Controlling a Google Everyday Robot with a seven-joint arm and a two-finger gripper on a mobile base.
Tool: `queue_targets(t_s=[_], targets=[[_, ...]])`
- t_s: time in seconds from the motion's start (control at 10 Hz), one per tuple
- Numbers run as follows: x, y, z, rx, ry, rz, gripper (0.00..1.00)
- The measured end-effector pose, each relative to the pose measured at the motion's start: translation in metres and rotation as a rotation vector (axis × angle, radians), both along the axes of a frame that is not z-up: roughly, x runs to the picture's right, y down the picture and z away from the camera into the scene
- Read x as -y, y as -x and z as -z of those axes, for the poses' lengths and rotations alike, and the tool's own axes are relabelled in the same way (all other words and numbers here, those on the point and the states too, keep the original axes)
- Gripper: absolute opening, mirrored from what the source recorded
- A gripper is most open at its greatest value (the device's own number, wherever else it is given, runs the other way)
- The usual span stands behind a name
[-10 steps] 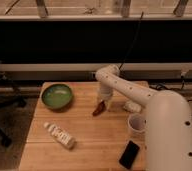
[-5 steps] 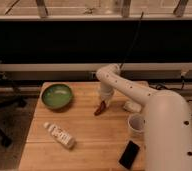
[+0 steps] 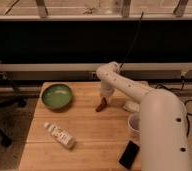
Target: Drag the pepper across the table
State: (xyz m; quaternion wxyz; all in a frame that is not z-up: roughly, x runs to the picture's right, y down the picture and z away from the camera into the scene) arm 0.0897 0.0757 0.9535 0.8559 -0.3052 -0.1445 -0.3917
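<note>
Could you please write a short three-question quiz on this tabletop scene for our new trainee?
1. True or false: the gripper is down at the pepper, near the middle of the table.
2. Which thing lies nearest the table's front edge? A) green bowl B) black phone C) pepper
3. Fill in: the white bottle lies on its ____, in front of the green bowl.

Key: 1 true; 2 B; 3 side.
</note>
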Motion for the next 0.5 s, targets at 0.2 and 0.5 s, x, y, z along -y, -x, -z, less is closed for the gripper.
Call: queue_targets(t_s=[0.2, 0.5], targets=[[0.01, -0.011, -0.009, -0.025, -0.018, -0.002, 0.14], [0.023, -0.026, -0.019, -0.059, -0.036, 0.001, 0.14]])
